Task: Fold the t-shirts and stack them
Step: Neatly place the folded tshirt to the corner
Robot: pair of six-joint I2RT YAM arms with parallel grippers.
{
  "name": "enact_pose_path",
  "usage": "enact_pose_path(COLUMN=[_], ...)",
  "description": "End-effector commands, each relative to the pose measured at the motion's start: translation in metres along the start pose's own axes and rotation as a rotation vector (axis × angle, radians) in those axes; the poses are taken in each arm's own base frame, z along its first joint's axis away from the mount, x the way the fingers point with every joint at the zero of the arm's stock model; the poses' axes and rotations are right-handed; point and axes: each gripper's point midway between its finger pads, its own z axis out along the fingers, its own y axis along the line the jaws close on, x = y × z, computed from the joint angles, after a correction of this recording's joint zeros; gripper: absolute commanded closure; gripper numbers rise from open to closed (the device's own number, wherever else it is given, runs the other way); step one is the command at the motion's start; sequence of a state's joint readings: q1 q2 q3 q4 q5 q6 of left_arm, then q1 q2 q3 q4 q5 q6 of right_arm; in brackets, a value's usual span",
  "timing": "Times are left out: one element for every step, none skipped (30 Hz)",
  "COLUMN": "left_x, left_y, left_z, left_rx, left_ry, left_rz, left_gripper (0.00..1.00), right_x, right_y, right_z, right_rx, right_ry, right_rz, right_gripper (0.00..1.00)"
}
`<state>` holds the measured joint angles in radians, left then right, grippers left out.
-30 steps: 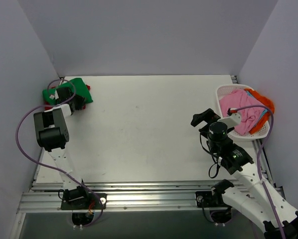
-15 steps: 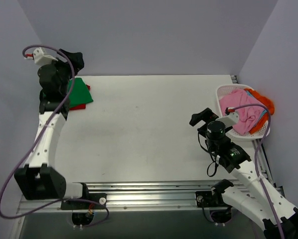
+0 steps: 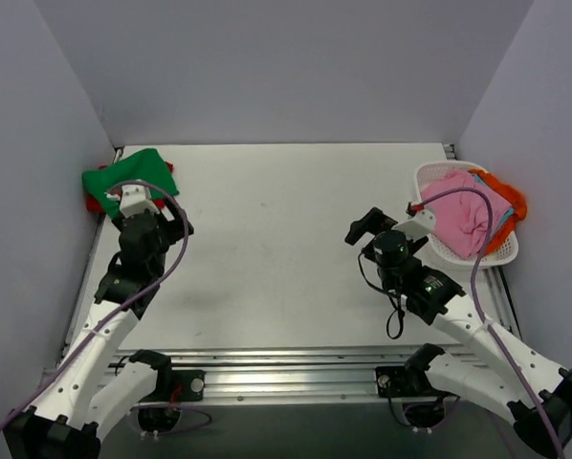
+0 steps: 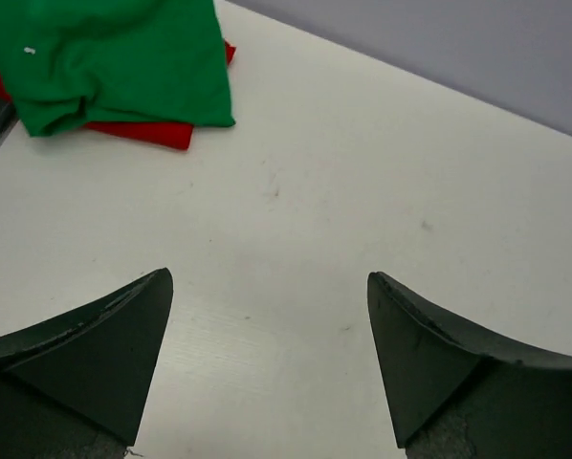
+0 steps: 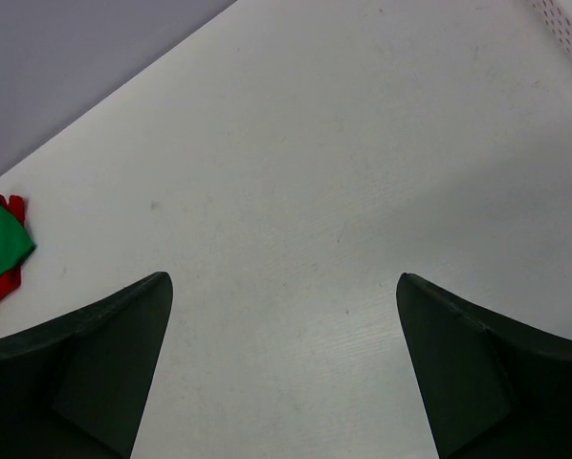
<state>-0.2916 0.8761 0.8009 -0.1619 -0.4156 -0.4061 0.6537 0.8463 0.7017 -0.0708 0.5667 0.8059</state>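
1. Left gripper: the jaws are spread wide with nothing between them. I see only bare table under the gap.
2. It sits over the left part of the table, on the near side of the stack and clear of it.
3. Green t-shirt lies folded in the far-left corner, on top of the red t-shirt. The red one shows only as a strip along the near edge and a bit at one corner.
4. In my left wrist view the green fold looks slightly rumpled at its near-left corner.
5. Right gripper: the jaws are wide here too, and empty. It's over bare table right of centre and aimed across toward the stack, which just shows at the left edge of its wrist view.
6. White basket is at the right edge of the table. Pink t-shirt is heaped in it, orange t-shirt hangs over the far-right rim, and there's a thin blue strip between the two.
7. The right gripper is near the basket, not touching it.
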Motion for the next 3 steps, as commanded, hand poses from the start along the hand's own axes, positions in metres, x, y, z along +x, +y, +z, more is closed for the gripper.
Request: enact_pose_path(left_x=[-0.0189, -0.0213, -0.0206], left_y=[0.0188, 0.0242, 0.0264], left_z=[-0.0176, -0.019, -0.019], left_rx=[-0.065, -0.096, -0.114], left_ry=[-0.071, -0.083, -0.078], left_rz=[0.038, 0.029, 0.009], left_gripper=[0.09, 0.1, 0.1], right_x=[-0.006, -0.0043, -0.0043], right_y=[0.0041, 0.0041, 0.0073], right_z=[0.0067, 0.0075, 0.0066], right_rx=[0.053, 0.061, 0.059], right_ry=[-0.03, -0.028, -0.029], right_rz=[-0.023, -0.027, -0.026], right_gripper=[0.02, 0.02, 0.02])
